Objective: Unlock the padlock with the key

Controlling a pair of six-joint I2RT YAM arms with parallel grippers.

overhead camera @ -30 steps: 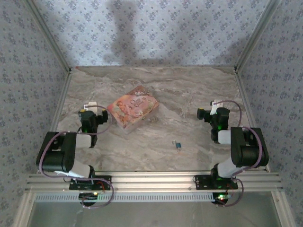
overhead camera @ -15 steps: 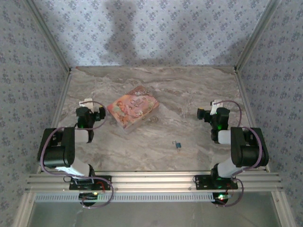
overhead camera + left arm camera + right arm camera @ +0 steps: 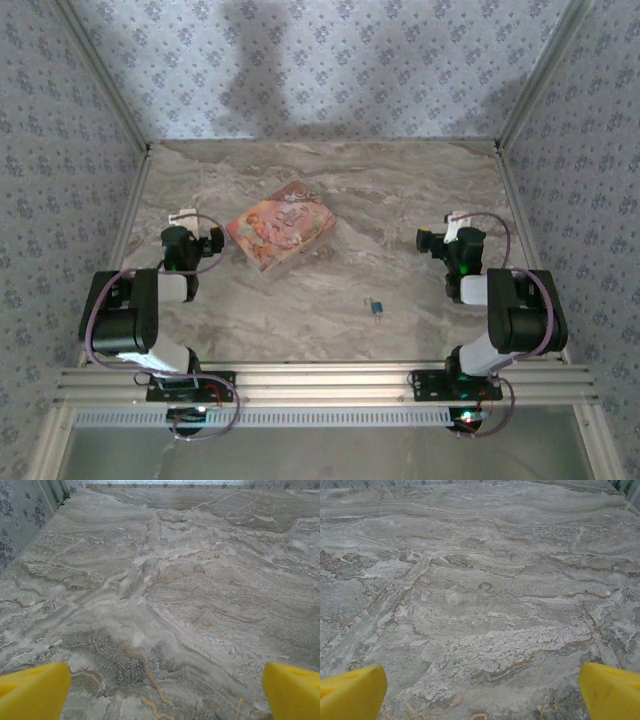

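Both arms folded low. Left gripper sits just left of the pink box, not touching it. Its jaws are wide apart, with the yellow fingertips at the two bottom corners of its wrist view and bare marble table between them. Right gripper is well to the right of the box, same story: jaws spread, nothing between them but tabletop. Padlock lies on the table, on the arm-base side of the box and off to its right, clear of both grippers. I can make out the blue body, but from the top camera it's too small to read the shackle or tell whether a key is with it. Box lies flat, turned diagonal.
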